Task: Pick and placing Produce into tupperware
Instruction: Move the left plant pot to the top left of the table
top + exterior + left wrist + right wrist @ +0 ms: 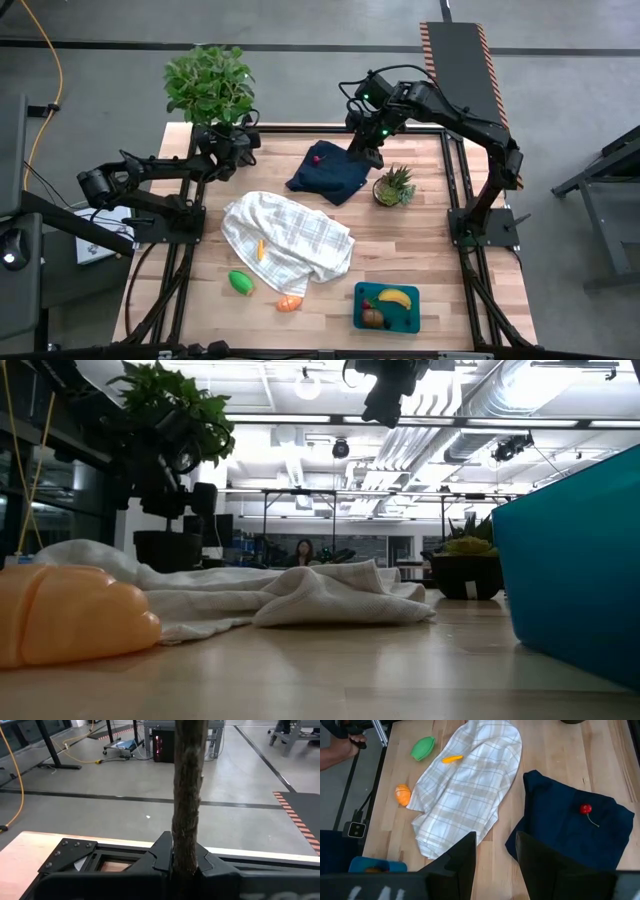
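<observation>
High view: the right tool (362, 155) is hovering partly open and empty over the navy cloth (330, 172) (red berry (317, 157) lying on it). The left tool (236, 143), shut, is pinching the leafy plant's stem (187, 805). The tupperware (387, 308) is sitting well in front of the cloth, holding the banana (395, 297).

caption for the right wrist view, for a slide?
Open right gripper above navy cloth bearing a red cherry, plaid towel alongside.

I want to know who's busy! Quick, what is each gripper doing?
Left gripper: closed on the leafy potted plant's brown stem.
Right gripper: open, holding nothing, above the dark navy cloth.
</observation>
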Robot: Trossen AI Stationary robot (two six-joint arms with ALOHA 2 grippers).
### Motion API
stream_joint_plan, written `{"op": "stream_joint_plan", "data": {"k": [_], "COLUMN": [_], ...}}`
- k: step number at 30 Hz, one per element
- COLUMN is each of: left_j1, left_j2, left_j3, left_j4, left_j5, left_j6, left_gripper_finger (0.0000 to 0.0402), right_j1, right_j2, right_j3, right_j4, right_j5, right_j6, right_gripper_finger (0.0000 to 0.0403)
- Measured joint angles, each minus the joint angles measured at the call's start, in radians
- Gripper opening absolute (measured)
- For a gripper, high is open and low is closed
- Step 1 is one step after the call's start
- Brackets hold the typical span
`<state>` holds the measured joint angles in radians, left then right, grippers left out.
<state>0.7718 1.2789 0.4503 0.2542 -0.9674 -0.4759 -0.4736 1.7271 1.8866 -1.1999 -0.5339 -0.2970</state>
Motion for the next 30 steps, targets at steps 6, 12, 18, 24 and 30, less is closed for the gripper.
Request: {"op": "stream_joint_plan", "data": {"k": [6,12,18,24,30], "left_j1": [-0.035,-0.061,-0.061,-0.058,-0.058], "left_j2": [-0.008,-0.068,-0.142,-0.171,-0.171], "left_j3": [0.000,0.000,0.000,0.000,0.000], "left_j4": [-0.033,-0.191,-0.263,-0.318,-0.376], "left_j5": [-0.053,-0.091,-0.109,-0.132,-0.123], "left_j6": [-0.021,-0.115,-0.119,-0.135,-0.199], "left_gripper_finger": [0.0008,0.0006,0.0004,0.0006,0.0008], "right_j1": [0.000,0.000,0.000,0.000,0.000], "right_j2": [0.000,0.000,0.000,0.000,0.000], "right_j3": [0.000,0.000,0.000,0.000,0.000], "right_j4": [0.000,0.000,0.010,0.009,0.009], "right_j5": [0.000,0.000,0.000,0.000,0.000], "right_j6": [0.000,-0.001,0.000,0.002,0.005], "right_gripper_finger": [0.0129,0.0129,0.0129,0.0129,0.0129]}}
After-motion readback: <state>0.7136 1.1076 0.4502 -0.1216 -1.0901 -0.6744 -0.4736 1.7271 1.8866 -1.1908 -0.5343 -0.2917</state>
